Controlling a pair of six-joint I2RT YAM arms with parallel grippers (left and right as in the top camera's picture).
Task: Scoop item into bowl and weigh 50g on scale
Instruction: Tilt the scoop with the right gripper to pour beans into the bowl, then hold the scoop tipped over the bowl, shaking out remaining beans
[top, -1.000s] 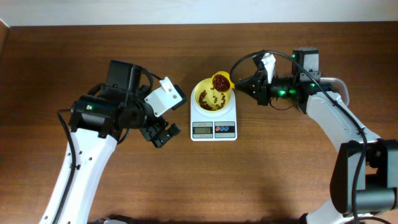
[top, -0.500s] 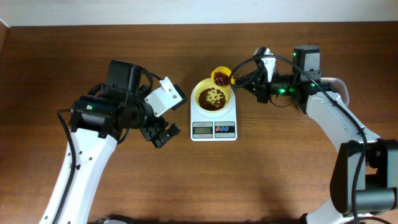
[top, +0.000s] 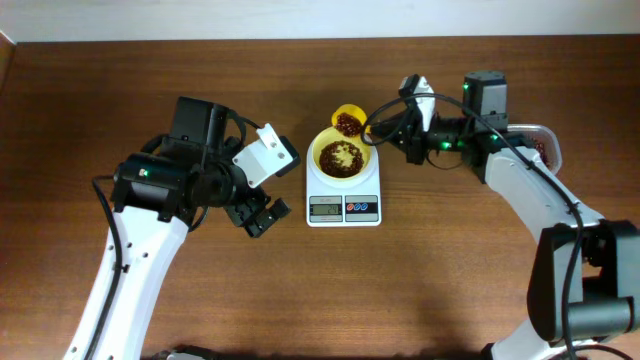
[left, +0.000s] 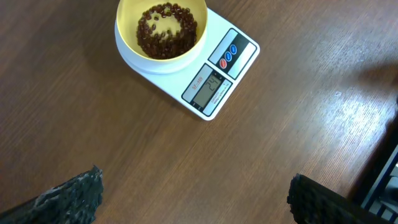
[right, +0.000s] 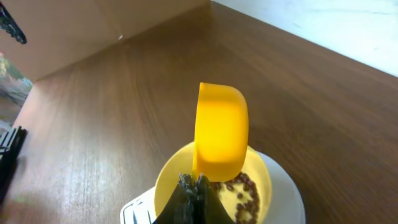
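Observation:
The pale yellow bowl (top: 342, 157) stands on the white scale (top: 343, 207) with a loose heap of dark reddish-brown beans (top: 340, 155) in it. My right gripper (top: 387, 131) is shut on the handle of a bright yellow scoop (top: 348, 121), which hangs over the bowl's far rim and still carries some beans. In the right wrist view the scoop (right: 221, 134) is turned on edge above the bowl (right: 169, 177), with the gripper (right: 194, 182) pinching its handle. My left gripper (top: 257, 215) hovers open to the left of the scale. Its view shows bowl (left: 122, 46), beans (left: 165, 28) and scale (left: 214, 87) ahead of the gripper (left: 196, 202).
A clear tub (top: 541, 146) holding more beans sits at the right, mostly hidden behind my right arm. Bare brown table (top: 430, 280) lies in front of the scale. A pale wall (top: 300, 15) runs along the table's far edge.
The scoop has shifted slightly farther back at the bowl's far rim, and more beans now lie in the bowl. The left arm has not moved.

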